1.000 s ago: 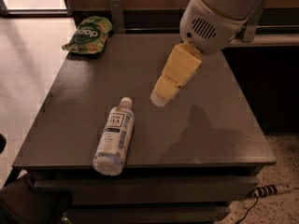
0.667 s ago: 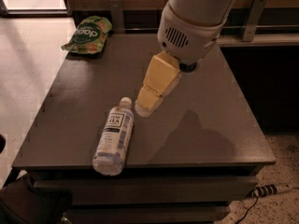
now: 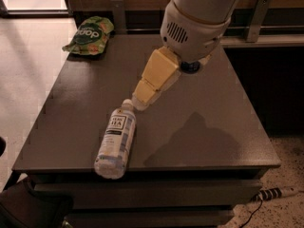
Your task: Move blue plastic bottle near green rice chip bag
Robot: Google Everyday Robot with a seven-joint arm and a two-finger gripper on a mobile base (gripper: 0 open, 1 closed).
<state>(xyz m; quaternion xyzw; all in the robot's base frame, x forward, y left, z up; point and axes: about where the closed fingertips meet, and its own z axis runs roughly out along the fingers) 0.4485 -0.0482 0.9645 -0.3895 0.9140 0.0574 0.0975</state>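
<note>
The bottle (image 3: 115, 137) lay on its side at the near edge of the table (image 3: 213, 127), left of the middle. Its long axis ran from near to far, leaning a little to the right. The base sat almost at the table's near edge and the white cap pointed away, toward the far side.

The gripper (image 3: 140, 101) hung well above and to the far right of that cap, not touching it. Whether the gripper was open or closed could not be told from this angle. The bottle's body stretched away from the gripper toward the near left, so I judged a grasp would call for moving down along that axis to the middle.

The chip bag (image 3: 89, 34) lay at the far left corner, well apart from the bottle, beyond the cap end and to the left.

The bottle's white label carried dark print, possibly "TEA", not surely readable. The bag's round dark logo had white letters I could not make out.
</note>
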